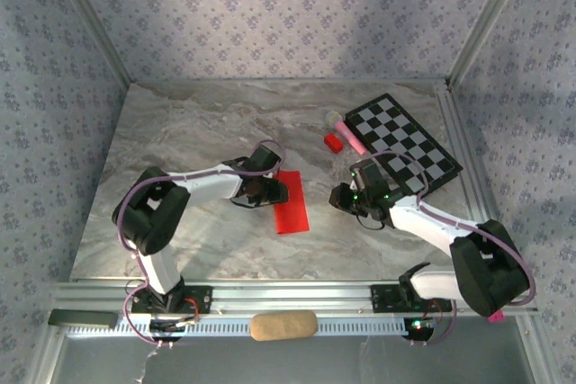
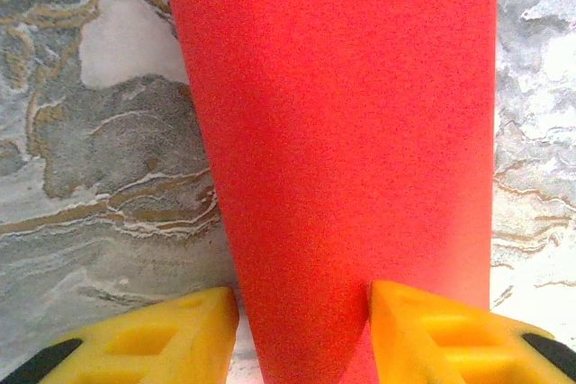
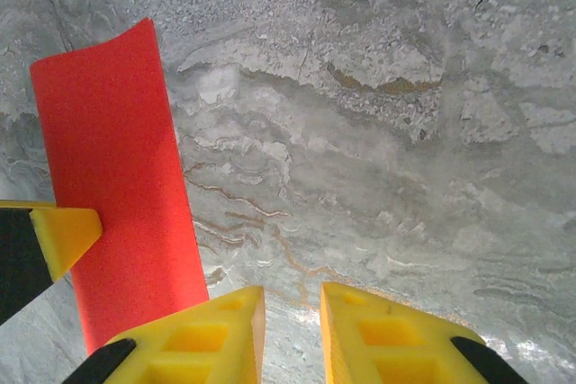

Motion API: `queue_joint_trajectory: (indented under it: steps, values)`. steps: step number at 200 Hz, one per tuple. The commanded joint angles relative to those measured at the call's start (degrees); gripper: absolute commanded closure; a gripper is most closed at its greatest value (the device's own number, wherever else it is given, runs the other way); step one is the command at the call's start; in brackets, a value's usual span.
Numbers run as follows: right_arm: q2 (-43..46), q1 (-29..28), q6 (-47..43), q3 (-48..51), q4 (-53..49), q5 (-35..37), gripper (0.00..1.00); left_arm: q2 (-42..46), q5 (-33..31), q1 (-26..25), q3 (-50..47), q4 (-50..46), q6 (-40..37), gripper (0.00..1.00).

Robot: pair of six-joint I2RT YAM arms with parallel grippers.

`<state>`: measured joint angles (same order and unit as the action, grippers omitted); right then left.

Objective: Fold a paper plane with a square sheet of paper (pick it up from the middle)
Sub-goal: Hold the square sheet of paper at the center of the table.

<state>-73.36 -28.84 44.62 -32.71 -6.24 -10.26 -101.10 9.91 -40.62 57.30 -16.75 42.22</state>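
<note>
The red sheet of paper (image 1: 291, 201) lies on the marble table as a narrow folded strip, its far end curling up a little in the right wrist view (image 3: 121, 186). My left gripper (image 1: 270, 192) stands open at the strip's left side. In its wrist view the paper (image 2: 342, 132) runs between the yellow fingers (image 2: 180, 330) and reaches the right one, unclamped, around the gripper (image 2: 304, 299). My right gripper (image 1: 346, 197) hovers over bare table right of the strip. Its jaws (image 3: 292, 299) stand a narrow gap apart with nothing between them. A left fingertip (image 3: 67, 231) rests at the paper's edge.
A black-and-white checkerboard (image 1: 402, 141) lies at the back right, with a small red block (image 1: 334, 141) and a pink stick (image 1: 351, 135) by its left corner. A tan oblong object (image 1: 283, 325) sits on the front rail. Bare marble (image 1: 180, 141) spreads to the left.
</note>
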Motion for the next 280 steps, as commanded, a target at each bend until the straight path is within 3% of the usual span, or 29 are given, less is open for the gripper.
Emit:
queue_joint_trajectory:
  steps: [1, 146, 280]
  values:
    - [0.44, 0.14, 0.77, -0.33, -0.78, -0.03, 0.76, -2.9, -1.49, -0.1, 0.41, -2.63, -2.18, 0.54]
    - [-1.65, -0.25, -0.08, -0.9, -0.36, -2.28, 0.76, -6.12, -2.34, 0.32, 4.3, -7.14, -5.16, 0.56]
    - [-3.51, -1.54, -1.55, -2.34, 0.18, -3.98, 0.76, -6.38, -1.65, 0.63, 3.87, -5.44, -3.46, 0.54]
